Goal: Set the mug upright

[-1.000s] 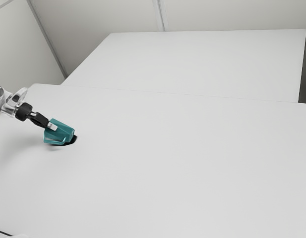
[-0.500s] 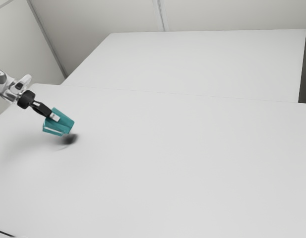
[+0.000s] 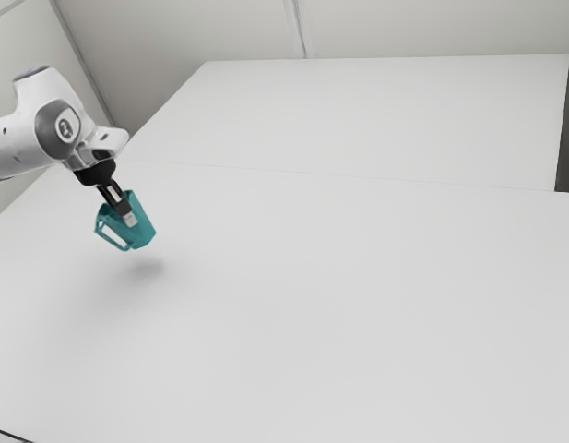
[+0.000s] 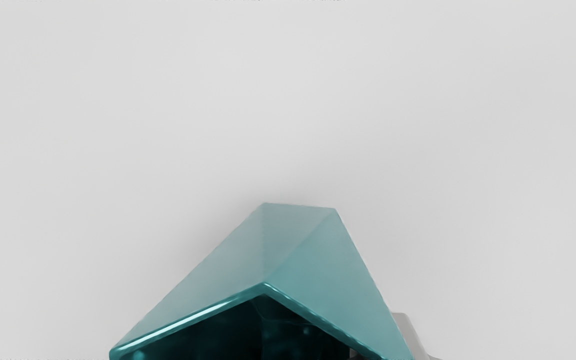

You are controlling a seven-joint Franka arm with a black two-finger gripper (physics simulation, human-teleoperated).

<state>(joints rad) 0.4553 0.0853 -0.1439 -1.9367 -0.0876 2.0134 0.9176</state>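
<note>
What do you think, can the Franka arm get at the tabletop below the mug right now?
Probably yes: the end effector holds the tilted mug above the table, and only a gap seems to separate the mug from its shadow below.

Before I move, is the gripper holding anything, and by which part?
Yes: the gripper holds the teal mug by its side wall, near the open rim, not by the handle. The mug is tilted, clear above the table.
</note>
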